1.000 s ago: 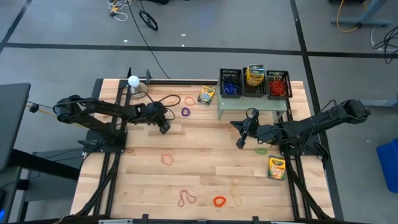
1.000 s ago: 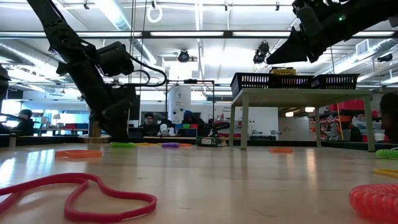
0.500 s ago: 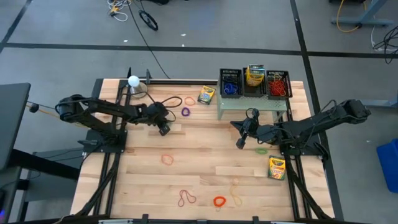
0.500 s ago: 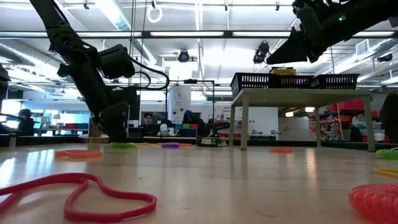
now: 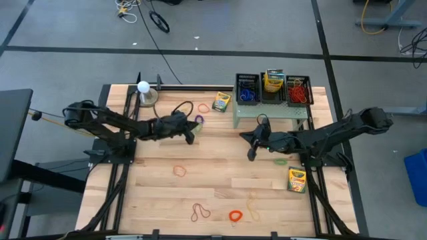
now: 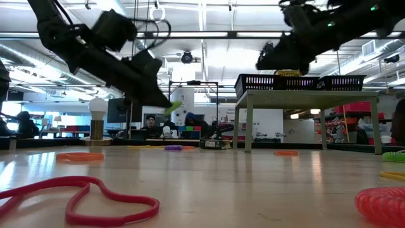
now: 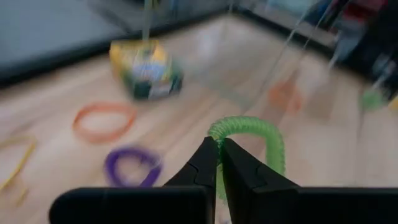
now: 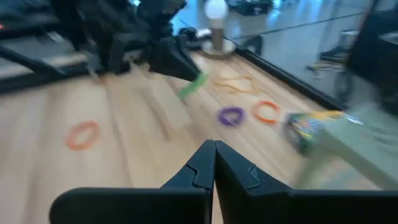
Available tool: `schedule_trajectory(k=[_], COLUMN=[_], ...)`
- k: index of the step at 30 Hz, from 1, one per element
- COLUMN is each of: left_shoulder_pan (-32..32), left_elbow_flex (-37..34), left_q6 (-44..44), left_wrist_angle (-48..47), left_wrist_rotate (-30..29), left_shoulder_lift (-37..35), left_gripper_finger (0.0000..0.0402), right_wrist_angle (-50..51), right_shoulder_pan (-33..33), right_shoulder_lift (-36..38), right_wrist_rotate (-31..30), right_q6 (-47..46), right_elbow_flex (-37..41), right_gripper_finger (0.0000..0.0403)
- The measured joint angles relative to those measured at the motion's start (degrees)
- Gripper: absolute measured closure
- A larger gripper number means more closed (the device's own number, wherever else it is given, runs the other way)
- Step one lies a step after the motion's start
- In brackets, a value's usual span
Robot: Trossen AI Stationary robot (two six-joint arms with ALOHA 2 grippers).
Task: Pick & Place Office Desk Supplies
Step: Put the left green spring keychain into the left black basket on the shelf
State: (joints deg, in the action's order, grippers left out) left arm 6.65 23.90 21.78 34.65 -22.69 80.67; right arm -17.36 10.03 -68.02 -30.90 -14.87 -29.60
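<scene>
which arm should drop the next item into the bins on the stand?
Right, probably. The left pincer is shut on a green ring, lifted off the table. The right pincer is shut and empty, though it hangs nearer the black bins.

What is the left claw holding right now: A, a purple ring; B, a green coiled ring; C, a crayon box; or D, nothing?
B: the left claw is shut on a green ring, lifted off the table; the purple ring and the crayon box lie on the wood beyond it.
</scene>
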Motion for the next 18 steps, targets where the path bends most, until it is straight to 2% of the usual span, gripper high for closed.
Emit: schedule_trajectory(k=[2, 6, 12, 18], left_shoulder_pan=[-3.1, -7.5, -11.1, -12.8], left_elbow_flex=[0.0, 0.7, 6.3, 12.1], left_q6=[-1.0, -2.0, -6.0, -11.7], left_wrist_angle=[6.4, 14.8, 16.0, 15.7], left_wrist_rotate=[-3.1, -4.7, -6.1, -6.2], left_shoulder_lift=[1.6, 5.2, 10.0, 14.0], left_gripper_finger=[0.0388, 0.0388, 0.0388, 0.0388], right_wrist_angle=[-5.2, -15.7, -17.4, -18.6], right_shoulder_pan=[-1.2, -3.2, -5.2, -6.2], right_shoulder_lift=[-2.7, -7.7, -14.1, -19.5], right_wrist_rotate=[3.1, 9.9, 13.0, 14.9], right_q6=[-1.3, -4.8, -10.8, -13.4], right_elbow_flex=[0.0, 0.0, -3.0, -6.4], right_gripper_finger=[0.0372, 0.0325, 0.0254, 0.0235])
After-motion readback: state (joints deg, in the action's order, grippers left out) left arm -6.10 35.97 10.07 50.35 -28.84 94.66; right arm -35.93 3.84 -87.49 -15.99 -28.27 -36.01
